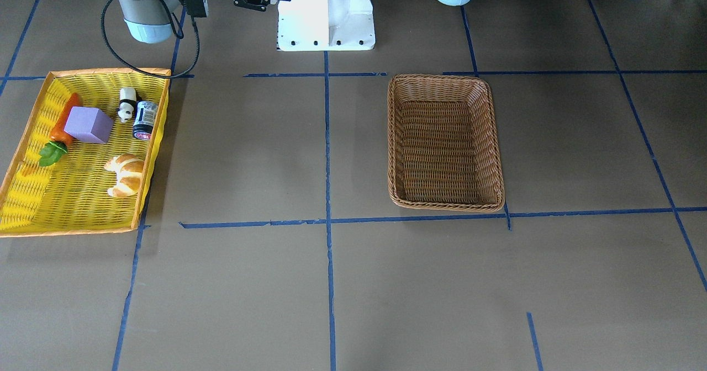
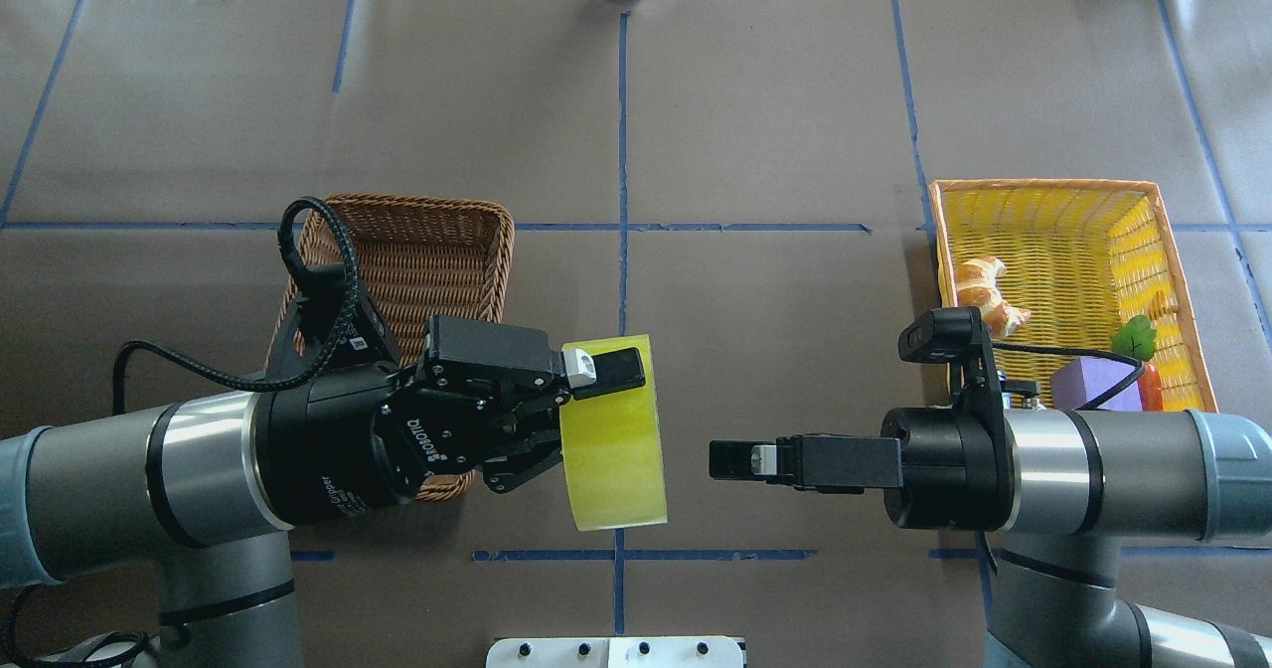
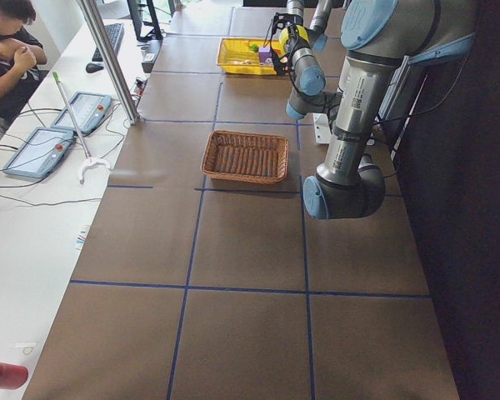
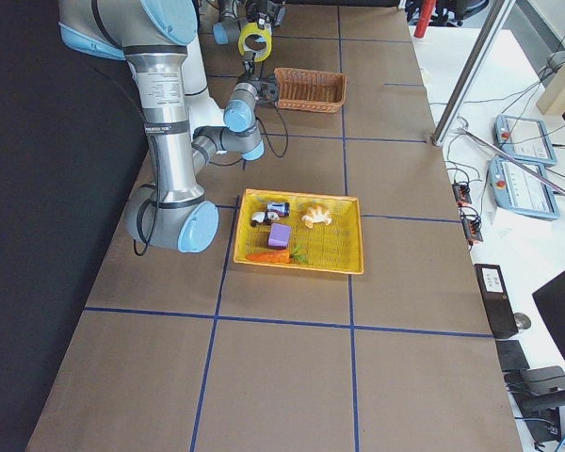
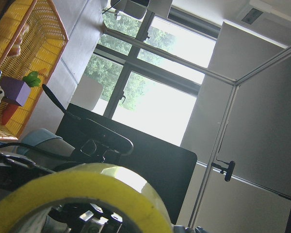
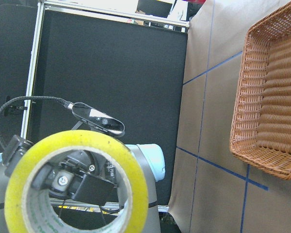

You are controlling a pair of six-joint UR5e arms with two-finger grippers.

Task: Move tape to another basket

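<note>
My left gripper (image 2: 599, 392) is shut on the tape (image 2: 616, 449), a wide yellow roll, with one finger (image 2: 608, 370) over its outer wall. It holds the roll in the air near the robot's base, just right of the brown wicker basket (image 2: 407, 203) in the overhead view. The basket (image 1: 444, 78) holds nothing that I can see. My right gripper (image 2: 727, 459) faces the roll from a short gap away and is open and empty. The right wrist view shows the tape (image 6: 136, 184) end-on with its white core. It fills the bottom of the left wrist view (image 5: 87, 180).
A yellow mesh tray (image 2: 1043, 187) stands under my right arm. It holds a croissant (image 1: 126, 175), a purple block (image 1: 88, 125), a carrot (image 1: 62, 128), a panda figure (image 1: 127, 104) and a small can (image 1: 144, 120). The white robot base (image 1: 326, 12) is between the arms.
</note>
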